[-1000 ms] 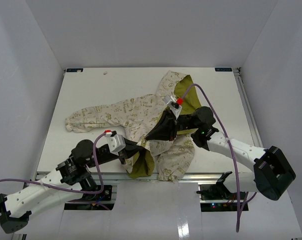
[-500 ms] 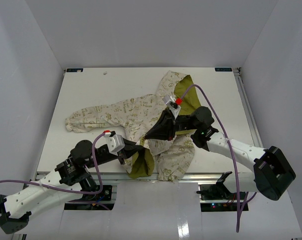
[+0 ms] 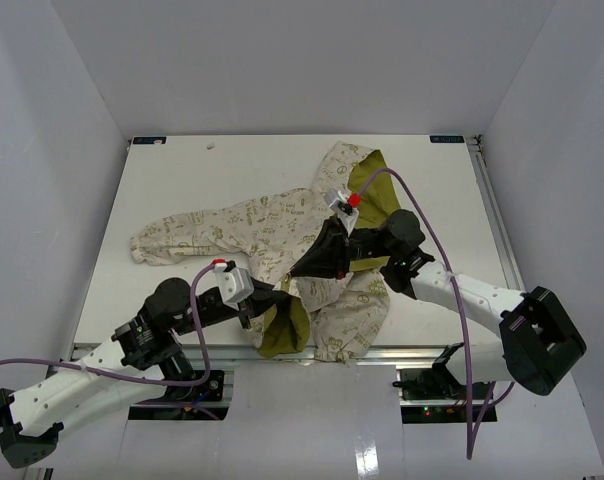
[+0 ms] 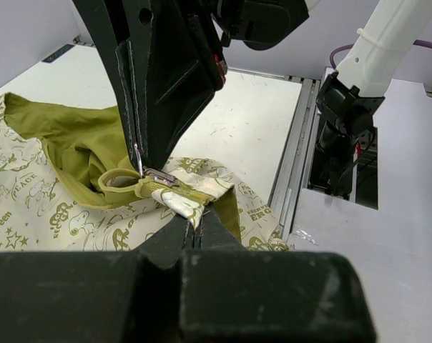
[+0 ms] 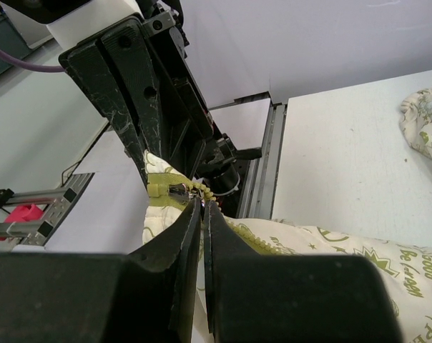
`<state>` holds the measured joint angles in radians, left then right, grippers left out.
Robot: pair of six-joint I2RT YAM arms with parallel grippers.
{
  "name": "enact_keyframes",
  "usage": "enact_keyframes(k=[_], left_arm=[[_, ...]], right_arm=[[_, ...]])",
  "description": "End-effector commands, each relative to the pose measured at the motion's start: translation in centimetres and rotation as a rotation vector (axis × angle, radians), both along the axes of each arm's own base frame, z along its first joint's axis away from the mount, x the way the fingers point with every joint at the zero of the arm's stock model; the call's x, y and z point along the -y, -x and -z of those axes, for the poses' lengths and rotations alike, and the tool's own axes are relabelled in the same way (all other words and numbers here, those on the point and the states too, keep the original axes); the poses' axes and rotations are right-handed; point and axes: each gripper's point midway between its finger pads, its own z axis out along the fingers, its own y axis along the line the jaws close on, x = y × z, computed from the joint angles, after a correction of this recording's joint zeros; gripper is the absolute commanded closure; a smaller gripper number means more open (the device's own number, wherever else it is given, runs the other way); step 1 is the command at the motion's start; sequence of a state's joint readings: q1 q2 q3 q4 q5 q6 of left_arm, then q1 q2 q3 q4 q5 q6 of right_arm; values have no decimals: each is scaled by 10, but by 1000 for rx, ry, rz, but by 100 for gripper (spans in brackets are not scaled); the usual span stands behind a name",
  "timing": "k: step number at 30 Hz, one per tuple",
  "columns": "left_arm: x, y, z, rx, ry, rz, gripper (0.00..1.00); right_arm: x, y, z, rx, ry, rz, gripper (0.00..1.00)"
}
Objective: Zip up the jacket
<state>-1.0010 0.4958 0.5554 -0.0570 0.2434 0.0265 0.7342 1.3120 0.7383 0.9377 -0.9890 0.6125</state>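
Pinching the jacket [image 3: 267, 225] at its zipper with both grippers.
My left gripper [image 4: 194, 227] is clamped on the zipper [image 4: 184, 204], well above the table. Just beyond it, my right gripper [image 5: 203, 209] is closed on the zipper pull [image 5: 182, 191]. The sleeve [image 3: 177, 238] and hood [image 3: 354, 172] lie farther back.

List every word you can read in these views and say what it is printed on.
"Green": printed on the jacket, left wrist view.
"PEACE": same jacket print.
Other lettering on the fabric is too small, folded or blurred to read.
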Motion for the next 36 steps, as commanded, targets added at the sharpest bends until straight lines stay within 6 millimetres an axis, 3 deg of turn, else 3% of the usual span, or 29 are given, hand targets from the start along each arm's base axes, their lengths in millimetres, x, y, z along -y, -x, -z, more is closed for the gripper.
enact_keyframes(k=[1, 15, 20, 24, 29, 36], left_arm=[[3, 33, -39, 47, 80, 167, 100], [-3, 33, -42, 29, 66, 147, 100], [-2, 33, -37, -9, 48, 145, 100], [-2, 33, -32, -8, 52, 147, 100], [-5, 36, -35, 17, 77, 153, 100], [-4, 35, -31, 6, 68, 150, 100]], right_arm=[[3, -51, 4, -20, -4, 179, 92], [15, -67, 21, -43, 30, 206, 92], [17, -54, 14, -21, 15, 133, 92], [27, -30, -13, 27, -31, 59, 70], [28, -8, -33, 41, -45, -4, 53], [19, 15, -29, -2, -56, -98, 46]])
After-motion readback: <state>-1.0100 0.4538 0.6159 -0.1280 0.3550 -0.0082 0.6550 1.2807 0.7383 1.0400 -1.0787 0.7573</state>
